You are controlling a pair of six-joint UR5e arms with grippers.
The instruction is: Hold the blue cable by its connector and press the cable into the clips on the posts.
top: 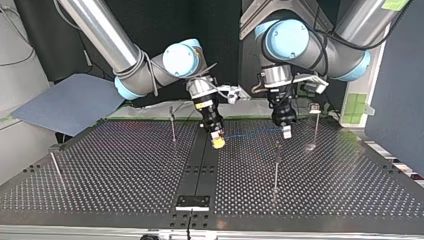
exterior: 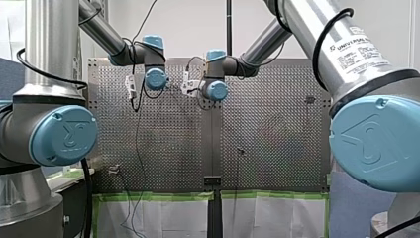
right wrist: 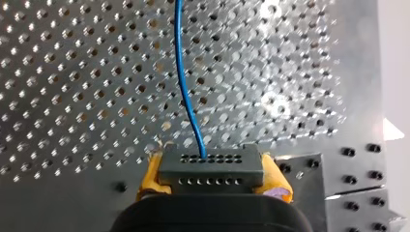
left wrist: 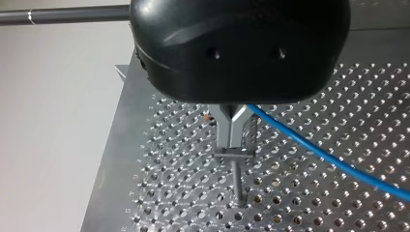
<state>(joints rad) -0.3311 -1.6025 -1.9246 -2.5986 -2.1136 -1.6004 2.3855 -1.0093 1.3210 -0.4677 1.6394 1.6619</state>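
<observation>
The blue cable (right wrist: 186, 87) is thin, light and limp. It will likely sag and swing unless drawn taut, so the rigid connector (right wrist: 210, 162) is the sound place to hold.

My right gripper (right wrist: 212, 180) has its yellow pads (right wrist: 150, 176) clamped on that dark connector, above the counter's (top: 125, 170) centre seam, toward its arm-side edge.

My left gripper (left wrist: 233, 137) has its metal fingers (left wrist: 226, 130) together at the tips, just above a clip (left wrist: 235, 153) on a post (left wrist: 237, 181). The cable emerges from behind them, and I cannot tell whether it is pinched.

Only the top view shows the cable spanning both grippers. Only the left wrist view shows the clip beneath the fingers.
</observation>
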